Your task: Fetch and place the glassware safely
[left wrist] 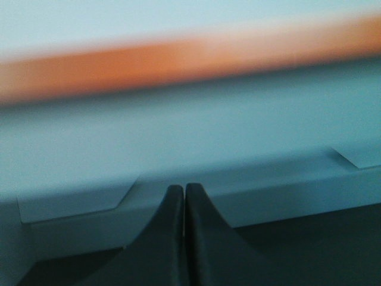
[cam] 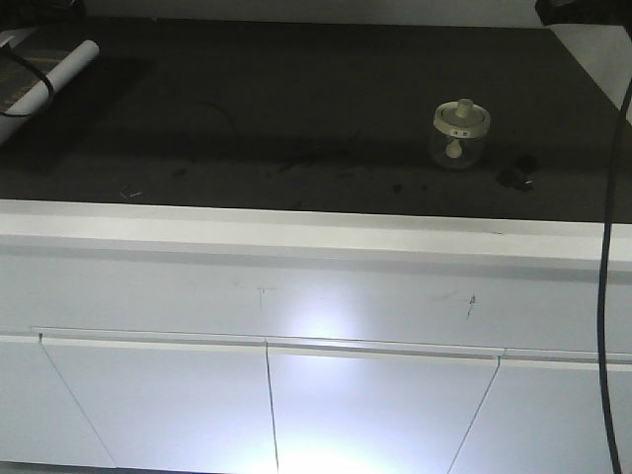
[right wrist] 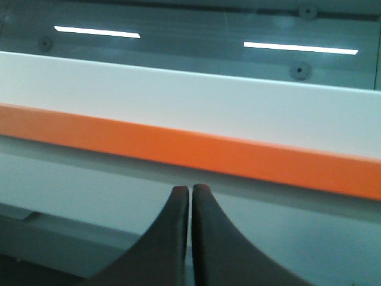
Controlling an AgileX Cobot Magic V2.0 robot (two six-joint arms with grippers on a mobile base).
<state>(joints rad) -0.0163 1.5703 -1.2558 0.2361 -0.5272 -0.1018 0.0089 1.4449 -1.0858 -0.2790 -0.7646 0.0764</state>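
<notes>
On the dark desk, toward 2 o'clock as the front camera sees it, stands the glass jar, upright, with its cream lid on top. A small dark piece lies near it at 4 o'clock, and a rolled tube lies well apart at 10 o'clock. No arm is near the jar.

Both wrist cameras look at a white wall with an orange stripe, not at the jar. The left fingers are pressed together and pinch nothing, and the right fingers are the same.

I see several risks. If the fingers come to the jar closed like this, they will push it and may tip it. If the grasp takes only the knob, the lid may lift off and the glass may drop. A black cable hangs at 3 o'clock, so the right arm could catch on it when it reaches.
</notes>
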